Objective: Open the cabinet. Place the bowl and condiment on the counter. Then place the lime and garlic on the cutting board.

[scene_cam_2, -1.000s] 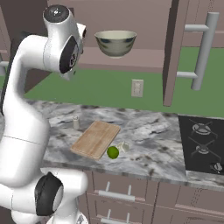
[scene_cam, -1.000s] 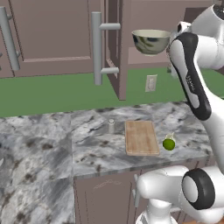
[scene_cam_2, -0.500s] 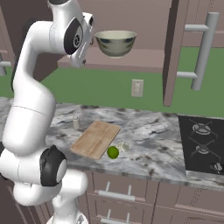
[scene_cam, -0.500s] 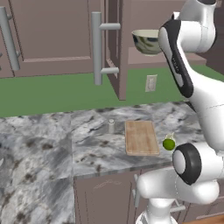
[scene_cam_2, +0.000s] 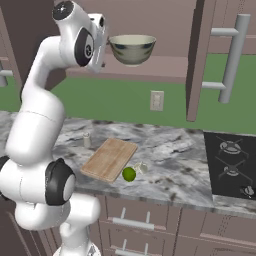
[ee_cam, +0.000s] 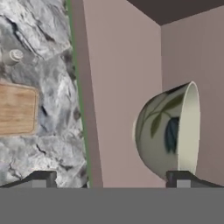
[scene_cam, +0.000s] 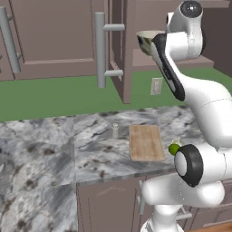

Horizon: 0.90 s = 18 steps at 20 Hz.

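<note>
My white arm is raised high, hand up at the open mauve-brown wall cabinet (scene_cam_2: pixel 210 55) with its long grey bar handles. My two-finger gripper (ee_cam: pixel 111 179) is spread wide, clamped on nothing. One dark fingertip (ee_cam: pixel 181 178) sits right under the round cream-white bowl (scene_cam_2: pixel 132 49) with the green and dark-blue leaves; whether it touches the bowl I cannot tell. The other tip is far off to the side, over the counter below.

The bowl rests upright on the cabinet's bottom shelf, just beside my hand in the right base view. From the left base view my forearm covers most of it and only its rim and a strip of its side (scene_cam: pixel 145 40) peek out. In the hand view the bowl (ee_cam: pixel 168 131) appears rolled on its side, but that is my wrist's roll.

Down on the grey-white veined marble counter (scene_cam_2: pixel 170 150), the light tan wooden cutting board (scene_cam_2: pixel 109 159) lies flat. The tiny pale grey shaker (scene_cam_2: pixel 86 139) stands upright on the marble near the board's far corner. The small bright green lime (scene_cam_2: pixel 129 174) sits on the counter at the board's near edge, and the whitish pointed garlic bulb (scene_cam_2: pixel 141 167) sits just beside it, both off the board.
</note>
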{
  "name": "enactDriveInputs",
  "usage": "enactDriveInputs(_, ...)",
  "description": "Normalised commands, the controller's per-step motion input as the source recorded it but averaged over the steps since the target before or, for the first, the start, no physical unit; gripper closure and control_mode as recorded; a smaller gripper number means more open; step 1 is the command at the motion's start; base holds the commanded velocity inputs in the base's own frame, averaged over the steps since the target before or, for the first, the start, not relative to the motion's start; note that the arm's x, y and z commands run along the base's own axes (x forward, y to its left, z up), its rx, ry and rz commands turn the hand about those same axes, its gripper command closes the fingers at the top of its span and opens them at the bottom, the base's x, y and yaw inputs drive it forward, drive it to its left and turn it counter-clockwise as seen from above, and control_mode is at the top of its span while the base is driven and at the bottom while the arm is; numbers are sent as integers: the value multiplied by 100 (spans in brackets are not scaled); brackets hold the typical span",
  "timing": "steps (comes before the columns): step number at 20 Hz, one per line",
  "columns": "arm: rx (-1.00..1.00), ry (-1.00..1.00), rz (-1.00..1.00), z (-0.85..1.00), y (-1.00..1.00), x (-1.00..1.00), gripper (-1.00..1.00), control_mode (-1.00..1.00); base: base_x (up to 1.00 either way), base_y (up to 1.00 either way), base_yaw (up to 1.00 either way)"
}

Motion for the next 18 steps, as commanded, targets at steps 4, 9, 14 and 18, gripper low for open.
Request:
enactDriveInputs(4,-13,-15,-2,-1,0,52,-100,-100,0,0,0)
enactDriveInputs(9,-3,-1,-3,2,0,40,-100,-100,0,0,0)
enactDriveInputs(14,-2,0,-6,0,0,31,-100,-100,0,0,0)
enactDriveInputs(18,-5,-3,-11,6,0,30,-100,-100,0,0,0)
